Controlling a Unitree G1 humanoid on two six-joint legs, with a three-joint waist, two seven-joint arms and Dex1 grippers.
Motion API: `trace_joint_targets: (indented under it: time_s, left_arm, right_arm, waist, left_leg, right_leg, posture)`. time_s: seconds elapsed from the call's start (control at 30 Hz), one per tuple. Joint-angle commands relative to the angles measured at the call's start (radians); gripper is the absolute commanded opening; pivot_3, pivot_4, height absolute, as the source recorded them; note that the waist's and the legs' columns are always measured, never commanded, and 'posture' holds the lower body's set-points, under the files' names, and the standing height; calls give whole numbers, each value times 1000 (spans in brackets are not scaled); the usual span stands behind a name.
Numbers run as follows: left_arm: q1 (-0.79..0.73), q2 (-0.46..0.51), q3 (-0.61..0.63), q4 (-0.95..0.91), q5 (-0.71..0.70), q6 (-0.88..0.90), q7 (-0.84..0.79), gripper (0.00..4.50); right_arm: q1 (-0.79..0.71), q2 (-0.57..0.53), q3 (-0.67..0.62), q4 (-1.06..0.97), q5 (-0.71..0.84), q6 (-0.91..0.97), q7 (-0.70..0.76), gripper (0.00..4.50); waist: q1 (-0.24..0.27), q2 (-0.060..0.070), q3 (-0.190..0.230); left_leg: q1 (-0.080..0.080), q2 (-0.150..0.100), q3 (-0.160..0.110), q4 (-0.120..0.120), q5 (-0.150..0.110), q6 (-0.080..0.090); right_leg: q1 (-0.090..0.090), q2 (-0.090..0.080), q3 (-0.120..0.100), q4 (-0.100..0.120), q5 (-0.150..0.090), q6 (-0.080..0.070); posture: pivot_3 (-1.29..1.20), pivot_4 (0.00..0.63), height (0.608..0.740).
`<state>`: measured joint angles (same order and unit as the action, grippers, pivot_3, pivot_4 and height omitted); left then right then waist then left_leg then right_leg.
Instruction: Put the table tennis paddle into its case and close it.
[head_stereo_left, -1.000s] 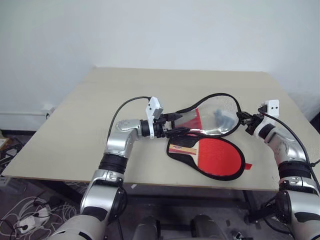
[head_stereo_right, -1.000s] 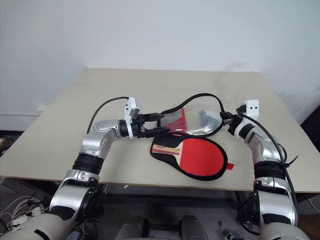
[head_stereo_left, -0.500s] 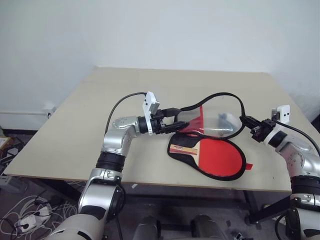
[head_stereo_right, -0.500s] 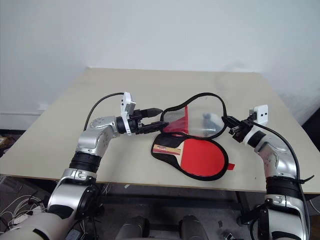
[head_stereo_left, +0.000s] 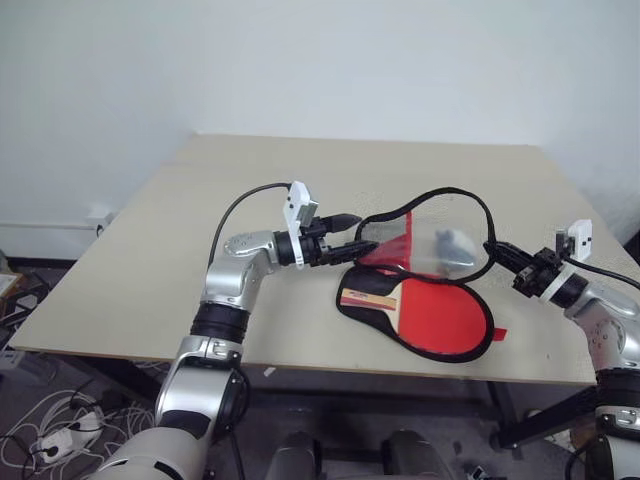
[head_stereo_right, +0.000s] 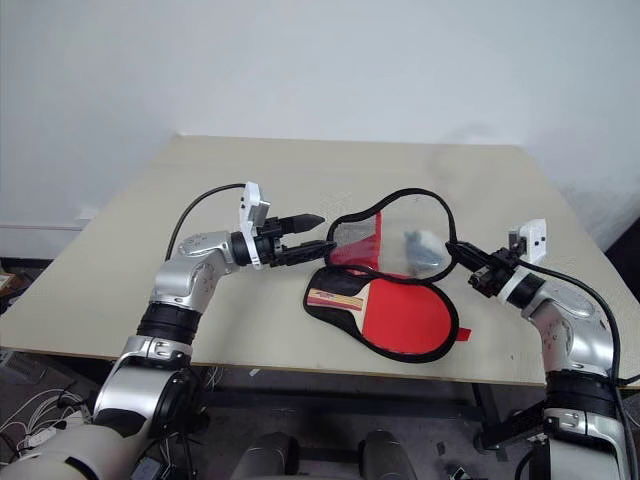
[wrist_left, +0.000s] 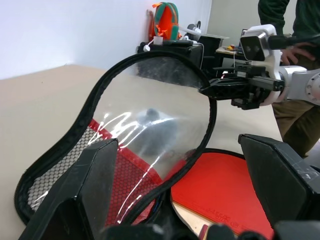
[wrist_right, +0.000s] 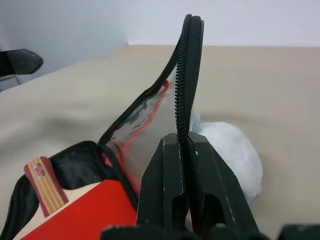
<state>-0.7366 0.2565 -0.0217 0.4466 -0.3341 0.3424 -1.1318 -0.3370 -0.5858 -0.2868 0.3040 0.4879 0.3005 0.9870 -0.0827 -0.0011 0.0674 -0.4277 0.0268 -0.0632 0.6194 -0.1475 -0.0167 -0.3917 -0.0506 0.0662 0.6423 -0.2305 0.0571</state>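
The right gripper (wrist_right: 184, 145) pinches the case (head_stereo_left: 432, 240) rim (paddle (head_stereo_left: 430, 312) inside); the left gripper (head_stereo_left: 352, 236) gapes empty.

2 head views look down over the table (head_stereo_left: 150, 230); 2 wrist views sit close at the case (wrist_right: 187, 60).

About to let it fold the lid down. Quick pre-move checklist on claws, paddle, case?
1. Right claw shut on the case lid's zipper rim: ok.
2. Left claw open, holding nothing, at the lid's handle end: ok.
3. Table tennis paddle lying in the case's lower half: ok.
4. Lid closed: not ok, it stands raised.
5. White lump on the table behind the lid, clear of the closing path: ok.
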Motion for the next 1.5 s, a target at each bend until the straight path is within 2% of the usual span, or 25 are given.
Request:
trace_joint_targets:
  time_s: [0.03, 0.67, 0.97, 1.5]
  left_arm:
    - [-28, 2, 11, -43, -27, 2, 6, 4122]
    - [-13, -4, 0, -61, -29, 11, 6, 4122]
    - [-12, -6, -3, -58, -30, 11, 4, 4122]
    - [-11, -4, -10, -57, -35, 8, 7, 4122]
  right_arm:
    - [-5, -24, -8, -46, 2, -47, 28, 9]
    - [22, -128, 88, -102, -26, -65, 198, 9]
    - [34, -200, 166, -166, -24, -13, 312, 9]
    - [59, -257, 267, -154, -85, -19, 412, 9]
  waist:
    - [0, 0, 0]
    - [4, 0, 0]
    - [8, -1, 0]
    - [13, -1, 0]
  left_leg:
    - [0, 0, 0, 0, 0, 0]
    - [0, 0, 0, 1, 0, 0]
    - [0, 0, 0, 1, 0, 0]
    - [0, 0, 0, 2, 0, 0]
  right_leg:
    - [0, 0, 0, 0, 0, 0]
    - [0, 0, 0, 0, 0, 0]
    - [0, 0, 0, 0, 0, 0]
    - [0, 0, 0, 0, 0, 0]
  posture:
    - [0, 0, 740]
    - [0, 0, 740]
    - [0, 0, 740]
    - [0, 0, 740]
